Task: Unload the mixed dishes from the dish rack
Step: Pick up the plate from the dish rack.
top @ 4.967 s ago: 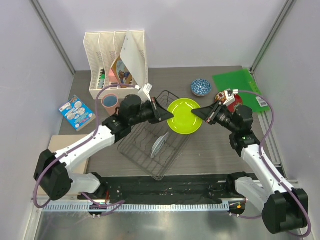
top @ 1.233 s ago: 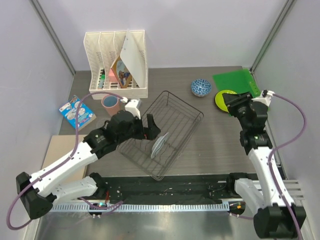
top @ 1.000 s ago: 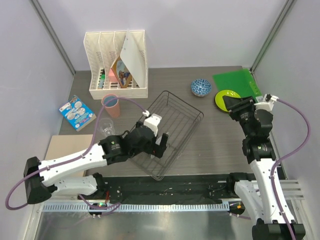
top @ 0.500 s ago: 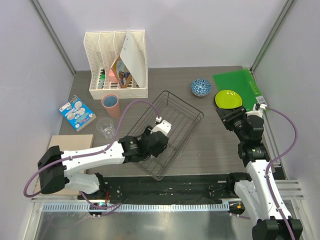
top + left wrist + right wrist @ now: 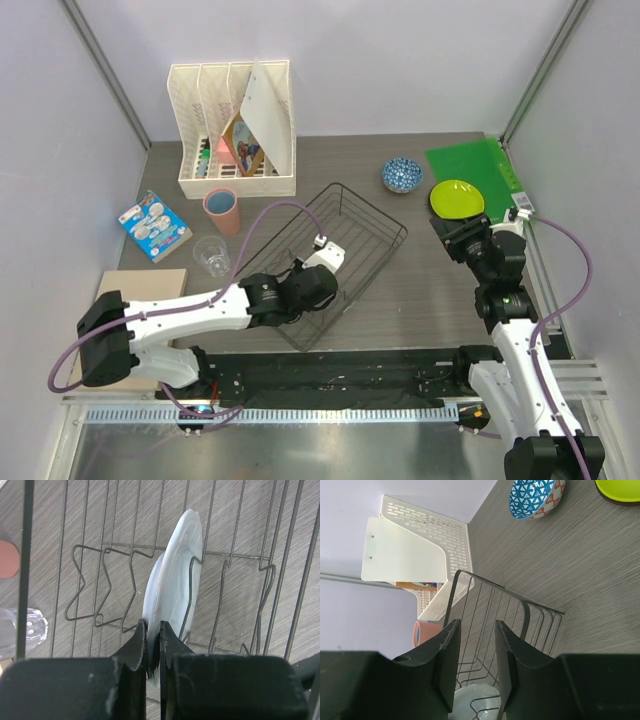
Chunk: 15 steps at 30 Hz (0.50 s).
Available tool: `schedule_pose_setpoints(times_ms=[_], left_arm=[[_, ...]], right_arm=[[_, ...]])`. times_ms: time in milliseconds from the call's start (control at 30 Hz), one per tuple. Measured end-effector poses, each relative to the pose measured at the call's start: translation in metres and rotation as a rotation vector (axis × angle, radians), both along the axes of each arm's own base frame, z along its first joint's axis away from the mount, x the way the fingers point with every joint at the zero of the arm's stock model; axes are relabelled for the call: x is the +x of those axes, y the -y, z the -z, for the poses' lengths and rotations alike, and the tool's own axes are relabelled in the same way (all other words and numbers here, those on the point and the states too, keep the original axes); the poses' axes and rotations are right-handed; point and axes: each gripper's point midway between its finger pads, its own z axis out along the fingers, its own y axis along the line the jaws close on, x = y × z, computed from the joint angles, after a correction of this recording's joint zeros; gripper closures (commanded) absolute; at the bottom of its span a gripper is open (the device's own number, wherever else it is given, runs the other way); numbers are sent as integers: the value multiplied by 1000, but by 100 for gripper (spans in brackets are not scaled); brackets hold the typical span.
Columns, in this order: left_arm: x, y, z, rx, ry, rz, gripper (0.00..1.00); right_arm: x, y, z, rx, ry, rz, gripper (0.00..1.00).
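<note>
The white plate (image 5: 175, 580) stands on edge between the prongs of the dish rack (image 5: 365, 228), its rim line running straight away from the left hand (image 5: 153, 632). That hand is clenched on the plate's near rim, so a lift clear of the prongs looks next. The right hand (image 5: 476, 627), well off the rack's right side, is half-spread and grasps nothing.

Grey surface (image 5: 425, 290) is carrying the dish rack (image 5: 398, 228) mid, white organizer (image 5: 232, 130) at back, pink cup (image 5: 221, 210) & tumbler (image 5: 212, 256) left, blue bowl (image 5: 401, 174) + green mat (image 5: 470, 160) back-right, blue packet (image 5: 153, 226) far left.
</note>
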Motion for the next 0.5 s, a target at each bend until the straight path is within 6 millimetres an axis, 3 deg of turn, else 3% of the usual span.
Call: schedule_pose_setpoints(times_ms=[167,500], left_arm=[[-2,-6,-22,-30,30,1,100],[13,-26,-92,-129,221,-46,100]], right_arm=[[1,0,2,0,-9,0,61],[4,0,2,3,-3,1,61]])
